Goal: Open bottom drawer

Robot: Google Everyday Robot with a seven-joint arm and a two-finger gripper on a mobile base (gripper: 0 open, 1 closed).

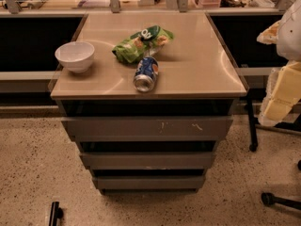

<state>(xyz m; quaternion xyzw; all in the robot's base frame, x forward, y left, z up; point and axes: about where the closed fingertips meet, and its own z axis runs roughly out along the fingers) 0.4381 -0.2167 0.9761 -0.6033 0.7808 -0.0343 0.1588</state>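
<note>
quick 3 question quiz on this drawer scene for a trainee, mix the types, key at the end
1. True or false: the gripper is touching the bottom drawer.
2. Which is nearest the cabinet top's front edge? A white bowl, B blue can, C green bag.
3. Which drawer front shows pale scratch marks?
Key: 1 false, the gripper is at the right edge, apart from the bottom drawer; 2 B; 3 the top drawer.

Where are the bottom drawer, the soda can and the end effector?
bottom drawer (148,182), camera view, middle of its front panel.
soda can (146,72), camera view, its side.
end effector (273,109), camera view, right edge, its lower end.
</note>
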